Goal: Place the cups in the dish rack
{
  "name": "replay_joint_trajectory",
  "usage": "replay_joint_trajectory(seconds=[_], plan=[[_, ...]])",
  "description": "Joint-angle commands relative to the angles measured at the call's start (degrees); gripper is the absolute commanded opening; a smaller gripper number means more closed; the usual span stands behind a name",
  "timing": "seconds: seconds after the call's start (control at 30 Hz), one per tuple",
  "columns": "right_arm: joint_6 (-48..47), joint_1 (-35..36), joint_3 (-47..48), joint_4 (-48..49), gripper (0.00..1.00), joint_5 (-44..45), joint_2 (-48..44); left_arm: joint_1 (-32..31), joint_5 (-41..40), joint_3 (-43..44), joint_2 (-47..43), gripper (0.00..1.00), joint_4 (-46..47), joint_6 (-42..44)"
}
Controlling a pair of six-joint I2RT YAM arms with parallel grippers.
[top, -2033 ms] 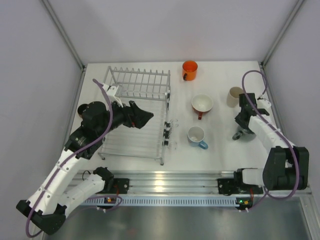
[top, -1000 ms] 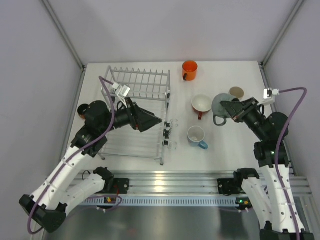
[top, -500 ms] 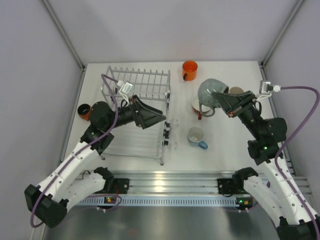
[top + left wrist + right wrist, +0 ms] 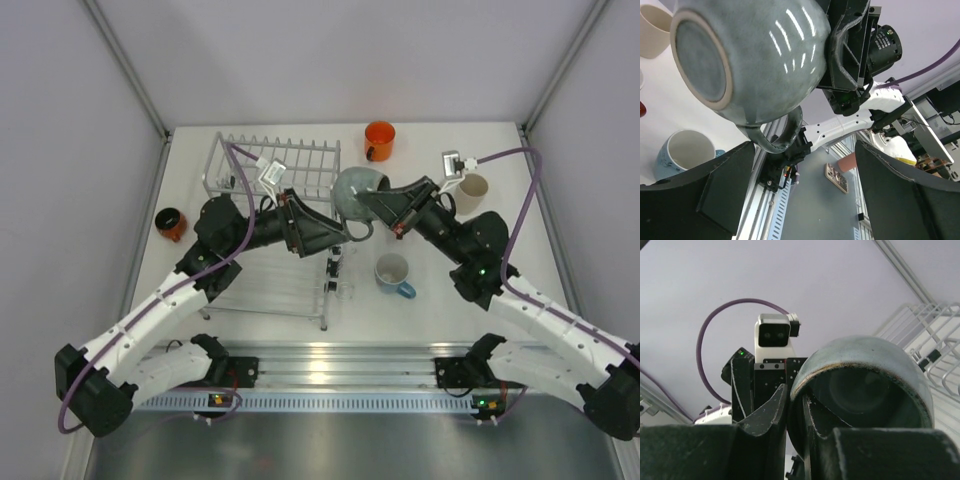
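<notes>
My right gripper [image 4: 386, 206] is shut on the rim of a grey-blue glazed mug [image 4: 357, 190], held on its side in the air by the right edge of the dish rack [image 4: 262, 172]. In the right wrist view the fingers [image 4: 771, 416] pinch the mug's wall [image 4: 865, 365]. My left gripper [image 4: 336, 239] is open just at the mug's near side; in the left wrist view the mug's base [image 4: 702, 57] and handle [image 4: 786, 134] appear above its spread fingers [image 4: 715, 192]. The orange mug [image 4: 379, 138], beige mug [image 4: 472, 186], light blue mug [image 4: 392, 272] and dark red-orange mug [image 4: 168, 222] stand on the table. The red mug is mostly hidden under my right arm.
The rack's row of upright tines [image 4: 285, 160] runs along its far side. A small clear rack fitting [image 4: 337, 272] sits at its right edge. The rail [image 4: 340, 372] with both arm bases runs along the near edge.
My right arm has swung left with the grey-blue mug, from above the red mug to the rack's right edge. My left gripper has reached right and now sits at the mug's near side.
</notes>
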Motion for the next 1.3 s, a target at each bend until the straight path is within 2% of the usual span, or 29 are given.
replay_joint_trajectory(seconds=[0.0, 0.27, 0.43, 0.63, 0.67, 0.77, 0.87, 0.9, 1.0, 1.1, 1.2, 1.27], plan=[[-2.0, 2.4, 6.9, 16.1, 0.00, 3.4, 0.0, -0.9, -0.6, 1.2, 0.0, 0.87, 4.5, 0.7], [-2.9, 6.3, 8.1, 17.7, 0.00, 4.5, 2.4, -1.2, -1.5, 0.6, 1.3, 0.88, 4.6, 0.6], [-3.4, 7.6, 6.9, 18.1, 0.00, 4.6, 2.3, -1.2, -0.4, -1.1, 0.7, 0.84, 10.2, -2.8], [-3.2, 7.9, 3.8, 20.2, 0.00, 5.1, 2.0, -1.4, 0.9, -1.5, -1.2, 0.70, 13.8, -7.0], [-3.1, 7.9, 3.5, 20.5, 0.00, 5.1, 2.1, -1.4, 0.9, -1.6, -1.4, 0.62, 14.2, -7.3], [-3.1, 7.9, 2.6, 20.9, 0.00, 5.5, 2.3, -1.7, 1.4, -1.9, -2.1, 0.50, 15.5, -8.6], [-2.5, 7.9, 1.0, 23.5, 0.00, 5.6, 3.1, -1.9, 0.9, -2.4, -2.5, 0.51, 15.9, -9.6], [-1.9, 7.9, 0.6, 24.6, 0.00, 5.6, 3.7, -2.0, 0.6, -2.9, -2.6, 0.58, 16.1, -9.9], [-0.2, 7.9, -0.5, 29.4, 0.00, 4.9, 5.8, -2.0, -0.1, -3.2, -2.2, 0.68, 16.1, -10.4], [1.0, 8.0, -0.4, 32.6, 0.00, 3.9, 7.6, -2.0, -0.3, -3.3, -1.5, 0.70, 16.1, -10.6], [1.1, 8.0, -0.2, 33.5, 0.00, 3.7, 8.2, -2.1, -0.1, -3.3, -0.7, 0.64, 16.1, -10.7], [0.7, 8.1, -0.1, 33.0, 0.00, 3.8, 8.3, -2.1, -0.1, -3.4, -0.6, 0.49, 16.1, -10.9]])
